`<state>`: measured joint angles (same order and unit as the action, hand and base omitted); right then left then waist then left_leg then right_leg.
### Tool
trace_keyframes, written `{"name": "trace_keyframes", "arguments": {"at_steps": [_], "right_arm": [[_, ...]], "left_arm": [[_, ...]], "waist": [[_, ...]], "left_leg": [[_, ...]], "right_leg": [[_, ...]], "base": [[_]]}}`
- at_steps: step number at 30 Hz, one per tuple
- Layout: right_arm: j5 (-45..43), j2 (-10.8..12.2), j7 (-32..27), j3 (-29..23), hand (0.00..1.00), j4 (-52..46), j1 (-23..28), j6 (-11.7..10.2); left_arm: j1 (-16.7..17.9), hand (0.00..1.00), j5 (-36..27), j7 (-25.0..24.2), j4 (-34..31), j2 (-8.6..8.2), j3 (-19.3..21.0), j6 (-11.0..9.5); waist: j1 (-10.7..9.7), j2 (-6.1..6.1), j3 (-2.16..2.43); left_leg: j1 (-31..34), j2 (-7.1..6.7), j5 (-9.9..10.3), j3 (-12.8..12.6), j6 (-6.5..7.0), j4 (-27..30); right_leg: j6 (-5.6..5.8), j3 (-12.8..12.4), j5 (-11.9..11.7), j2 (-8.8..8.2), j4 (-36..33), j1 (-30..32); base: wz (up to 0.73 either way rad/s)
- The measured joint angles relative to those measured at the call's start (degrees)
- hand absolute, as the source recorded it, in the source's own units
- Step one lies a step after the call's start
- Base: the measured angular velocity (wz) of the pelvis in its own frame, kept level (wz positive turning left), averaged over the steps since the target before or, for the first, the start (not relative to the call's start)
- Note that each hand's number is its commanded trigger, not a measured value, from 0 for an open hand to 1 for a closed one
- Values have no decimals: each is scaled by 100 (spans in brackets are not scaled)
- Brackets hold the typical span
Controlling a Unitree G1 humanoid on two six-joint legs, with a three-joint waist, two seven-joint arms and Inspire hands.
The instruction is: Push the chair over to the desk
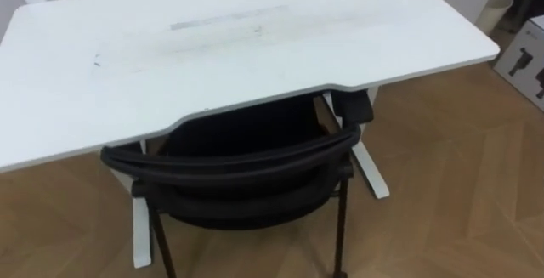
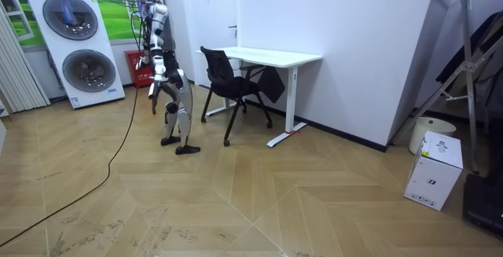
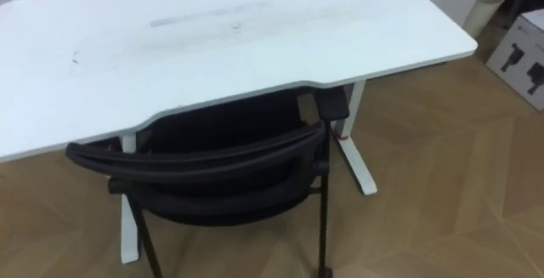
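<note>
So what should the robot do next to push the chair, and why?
Probably step closer to the chair: its backrest sticks out from the desk, and the room view shows the robot standing a little behind it.

The robot stands upright in the room view, arms moving, its right hand (image 2: 154, 92) beside its hip

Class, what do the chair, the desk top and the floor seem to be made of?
Chair: matte black back, perhaps plastic or mesh; thin dark legs, likely metal. Desk top: smooth white board, probably laminate, faintly scuffed. Floor: wood or wood-look planks with visible grain.
</note>
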<state>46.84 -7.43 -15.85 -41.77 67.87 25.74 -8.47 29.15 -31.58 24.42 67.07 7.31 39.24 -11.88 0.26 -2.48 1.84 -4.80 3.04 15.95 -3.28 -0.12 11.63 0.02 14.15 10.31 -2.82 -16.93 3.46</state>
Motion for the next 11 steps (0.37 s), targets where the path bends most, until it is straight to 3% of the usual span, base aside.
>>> {"name": "trace_keyframes", "arguments": {"at_steps": [2, 4, 6, 11], "right_arm": [[-90, 37, 321, 300, 0, 525, -98, 135], [-221, 37, 614, 756, 0, 1085, -394, 252], [-483, 39, 700, 1149, 0, 1265, -670, 365], [-675, 23, 1140, 1954, 0, 1139, -1327, 562]], "left_arm": [[-10, 0, 45, -319, 542, -68, -34, 244], [-79, 0, 84, -645, 871, -175, -413, 470], [-237, 0, 276, -868, 953, -229, -762, 631], [-891, 0, 1151, -1321, 831, -177, -1642, 966]], "waist": [[-10, 7, -7], [-17, 15, -12], [-2, 18, -18], [-57, 40, -41]], "left_leg": [[-45, -25, 10, 7, 8, 25], [-97, -58, 27, 33, 13, 54], [-96, -76, 30, 35, 16, 64], [-89, -82, 4, 66, 51, 111]], "right_leg": [[14, -7, -7, -22, 17, -52], [39, 4, -22, -52, 24, -124], [50, 5, -59, -47, 39, -137], [37, 47, -169, 1, 166, -239]], "base": [[0], [5], [2], [2]]}}
